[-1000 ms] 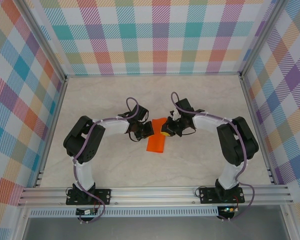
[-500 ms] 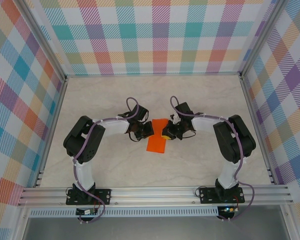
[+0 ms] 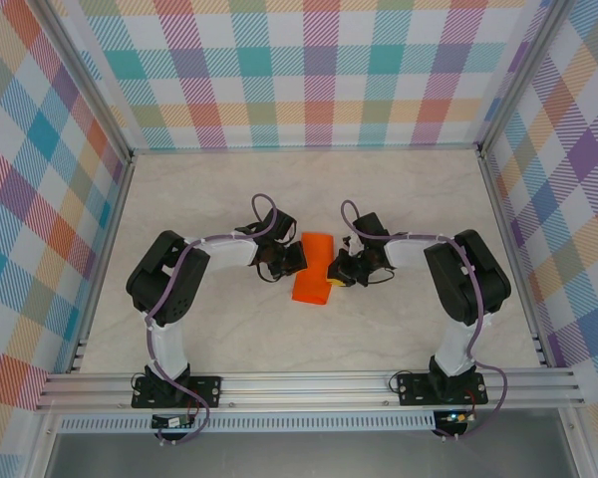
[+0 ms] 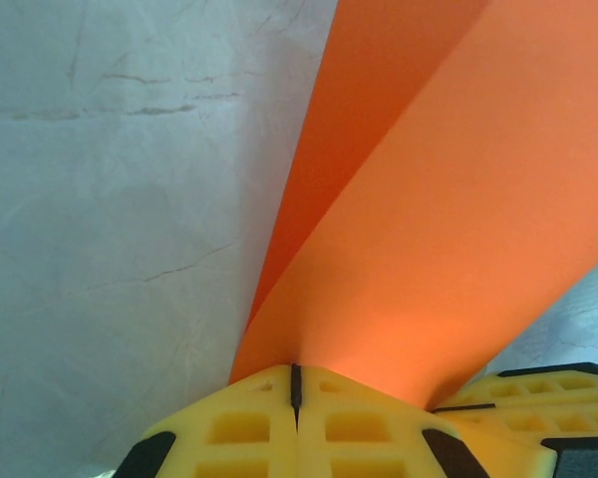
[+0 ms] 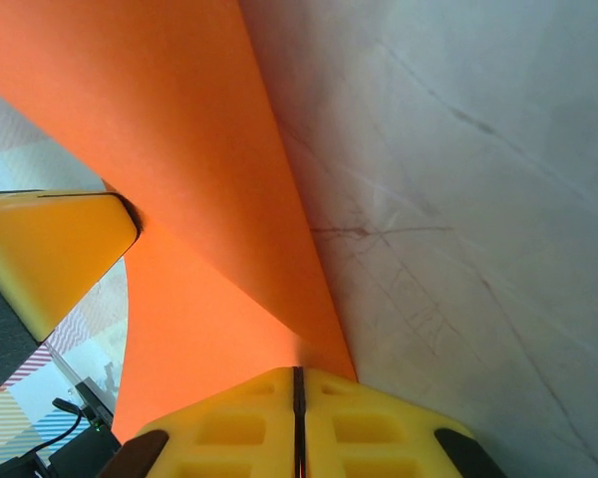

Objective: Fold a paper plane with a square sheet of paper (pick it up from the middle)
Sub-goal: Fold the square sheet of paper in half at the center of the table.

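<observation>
An orange paper sheet (image 3: 313, 271) lies folded into an oblong at the table's middle, raised between the two grippers; it is not a pointed dart shape. My left gripper (image 3: 293, 261) is shut on its left edge. In the left wrist view the paper (image 4: 429, 249) fans up out of the closed tips of this gripper (image 4: 294, 370). My right gripper (image 3: 333, 273) is shut on the right edge. The right wrist view shows the paper (image 5: 179, 149) rising from the pinched tips of that gripper (image 5: 297, 373), with the left gripper's yellow finger (image 5: 50, 249) beyond it.
The pale marble tabletop (image 3: 229, 189) stretches round the arms. Plaid walls (image 3: 309, 70) close the back and both sides. An aluminium rail (image 3: 309, 383) runs along the near edge, by the arm bases.
My right gripper has slid toward the near end of the paper's right edge, uncovering the far end of the sheet. The left gripper has hardly moved.
</observation>
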